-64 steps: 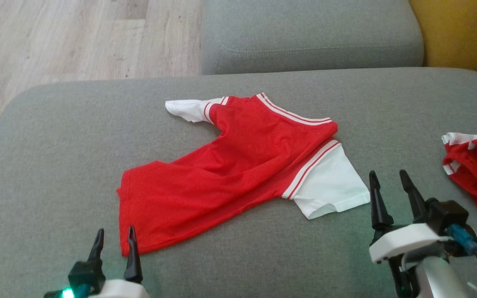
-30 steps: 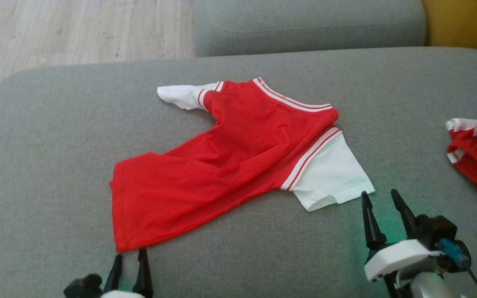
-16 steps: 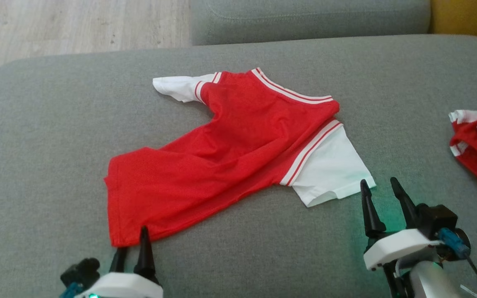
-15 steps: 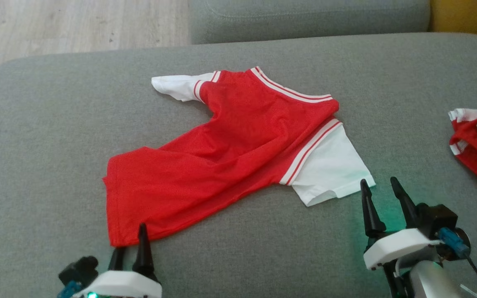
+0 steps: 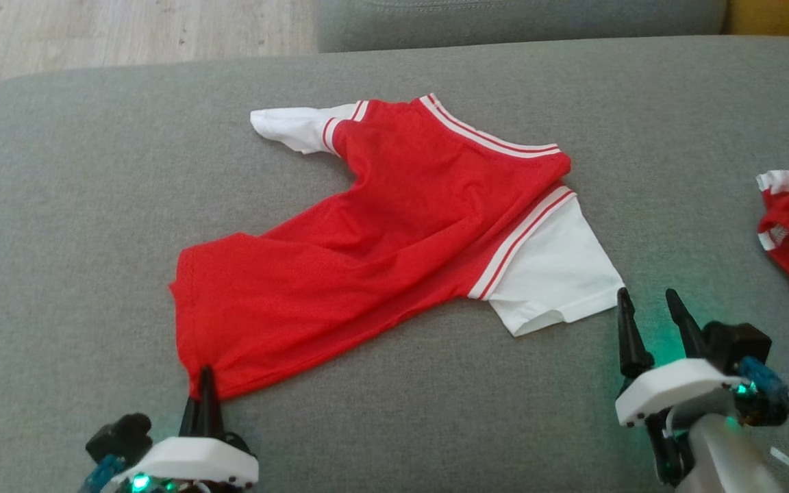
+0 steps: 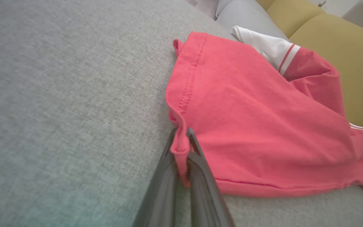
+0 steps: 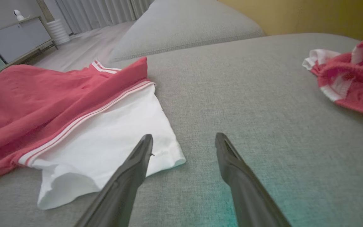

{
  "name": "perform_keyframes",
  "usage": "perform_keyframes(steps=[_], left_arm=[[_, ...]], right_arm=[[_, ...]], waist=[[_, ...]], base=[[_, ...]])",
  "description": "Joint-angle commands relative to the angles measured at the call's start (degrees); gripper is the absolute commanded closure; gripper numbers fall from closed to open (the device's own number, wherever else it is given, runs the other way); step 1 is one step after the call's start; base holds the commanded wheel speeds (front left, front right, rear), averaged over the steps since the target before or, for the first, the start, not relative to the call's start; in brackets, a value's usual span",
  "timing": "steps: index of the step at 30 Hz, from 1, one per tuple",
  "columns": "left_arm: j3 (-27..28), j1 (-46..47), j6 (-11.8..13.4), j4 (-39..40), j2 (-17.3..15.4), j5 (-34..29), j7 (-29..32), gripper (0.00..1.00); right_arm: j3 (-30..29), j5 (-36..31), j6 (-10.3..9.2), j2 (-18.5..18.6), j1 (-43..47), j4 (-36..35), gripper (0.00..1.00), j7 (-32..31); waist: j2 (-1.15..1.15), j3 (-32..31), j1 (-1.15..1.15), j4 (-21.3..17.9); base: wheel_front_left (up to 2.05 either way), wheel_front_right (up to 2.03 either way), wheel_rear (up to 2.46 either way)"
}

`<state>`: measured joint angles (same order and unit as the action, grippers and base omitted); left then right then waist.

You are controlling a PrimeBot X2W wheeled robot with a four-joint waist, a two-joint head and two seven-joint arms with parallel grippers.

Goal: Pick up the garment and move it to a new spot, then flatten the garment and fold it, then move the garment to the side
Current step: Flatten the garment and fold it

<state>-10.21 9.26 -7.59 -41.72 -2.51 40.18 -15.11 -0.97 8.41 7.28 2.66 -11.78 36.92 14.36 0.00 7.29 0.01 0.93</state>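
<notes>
Newly closed, the left gripper point(image 5: 205, 375) pinches the hem corner point(image 6: 179, 147) of the garment point(image 5: 381, 233) at lower left, while the right gripper point(image 5: 645, 293) gapes beside the white sleeve point(image 5: 555, 274).

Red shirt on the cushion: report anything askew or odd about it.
The red shirt lies slanted and creased on the grey cushion, one white sleeve bunched at the far side. The left tool is shut on its hem corner, puckering it.

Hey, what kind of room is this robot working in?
Most likely a home living room: the red shirt lies on a grey sofa seat, with pale wood flooring beyond it, and curtains and a low cabinet in the background.
</notes>
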Motion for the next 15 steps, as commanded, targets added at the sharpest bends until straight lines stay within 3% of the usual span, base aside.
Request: perform_keyframes(steps=[1,11,15], left_arm=[[0.46,1.59,0.1,1.48,-0.37,-1.01,0.11,1.0],[-1.66,1.97,0.1,2.43,-0.37,-2.19,0.11,1.0],[-2.08,1.43,0.1,2.44,-0.37,-2.46,0.11,1.0]], right_arm=[[0.36,-0.54,0.21,0.21,-3.7,1.6,0.0,0.63],[1.12,-0.7,0.21,0.21,-9.46,14.86,0.0,0.21],[4.36,0.82,0.21,0.21,-10.57,18.5,0.0,0.24]], waist=[[0.0,0.49,-0.01,0.58],[0.0,1.87,-0.01,2.12],[0.0,1.89,-0.01,2.48]], base=[[0.0,0.0,0.0],[0.0,0.0,0.0],[0.0,0.0,0.0]])
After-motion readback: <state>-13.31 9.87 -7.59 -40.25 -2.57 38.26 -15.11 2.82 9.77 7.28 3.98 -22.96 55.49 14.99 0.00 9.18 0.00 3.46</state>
